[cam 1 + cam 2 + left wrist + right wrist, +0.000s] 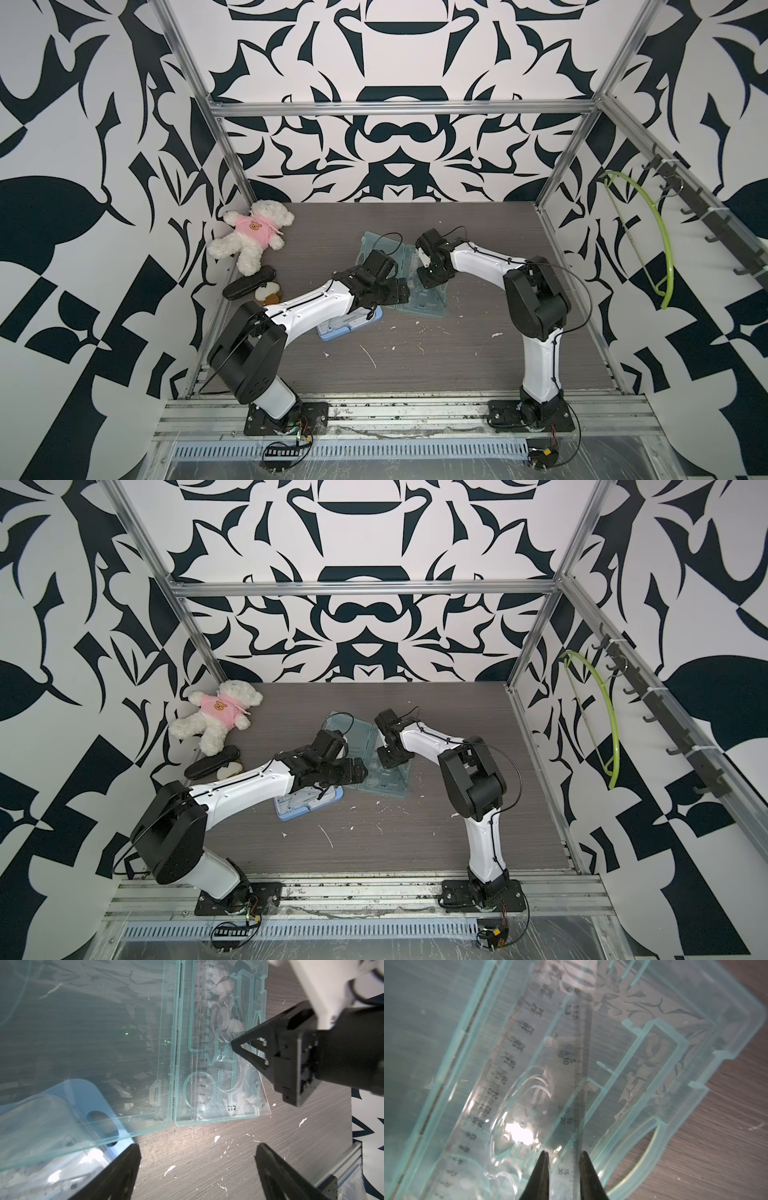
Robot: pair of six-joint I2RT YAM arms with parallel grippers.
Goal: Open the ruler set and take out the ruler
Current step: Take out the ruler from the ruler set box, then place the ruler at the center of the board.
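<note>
Ruler [575, 1093] in open ruler set [726, 1022] | right gripper [564, 1154] pinches it | left gripper [197, 1147] wide open, empty, beside

The near half of the counter [436, 365] lies bare and passable. Midway, the open ruler set [430, 306] and a blue case [332, 330] block it; a teddy bear [253, 232] crowds the far left corner.
</note>
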